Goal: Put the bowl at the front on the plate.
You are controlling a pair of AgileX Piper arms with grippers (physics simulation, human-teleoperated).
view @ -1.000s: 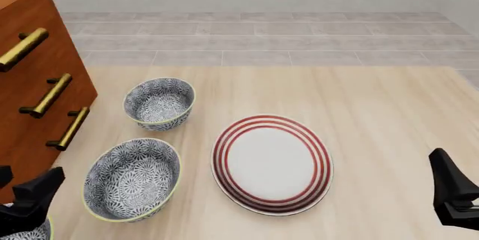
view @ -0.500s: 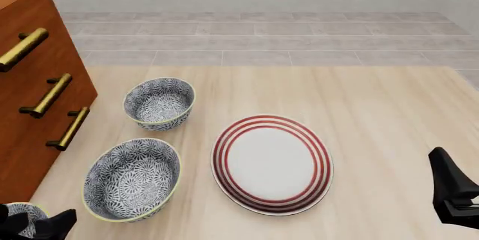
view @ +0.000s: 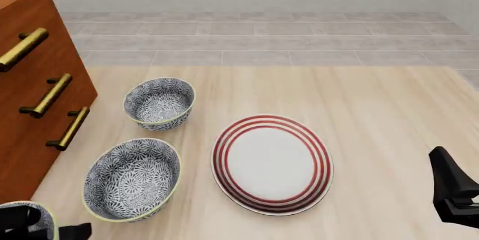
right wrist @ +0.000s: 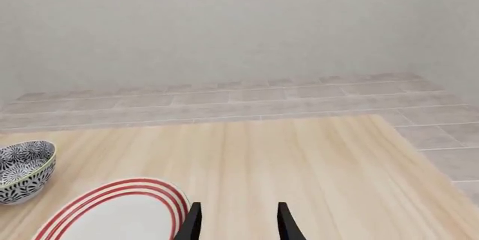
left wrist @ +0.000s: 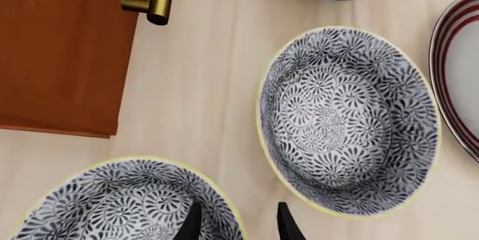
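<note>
The left gripper (left wrist: 236, 224) is hanging open over the near rim of the bowl (left wrist: 127, 206), one finger inside the rim, one outside, gripping nothing yet. The next move is likely lowering and closing on that rim. The plate (view: 272, 163) is lying well beyond. The front view barely shows this bowl. The right gripper (right wrist: 236, 224) is waiting open, empty.

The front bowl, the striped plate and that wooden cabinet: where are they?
front bowl (left wrist: 112, 206): left wrist view, patterned inside.
red-ringed plate (view: 271, 164): front view, white centre.
wooden cabinet (view: 33, 91): front view, drawer front between brass handles.
</note>
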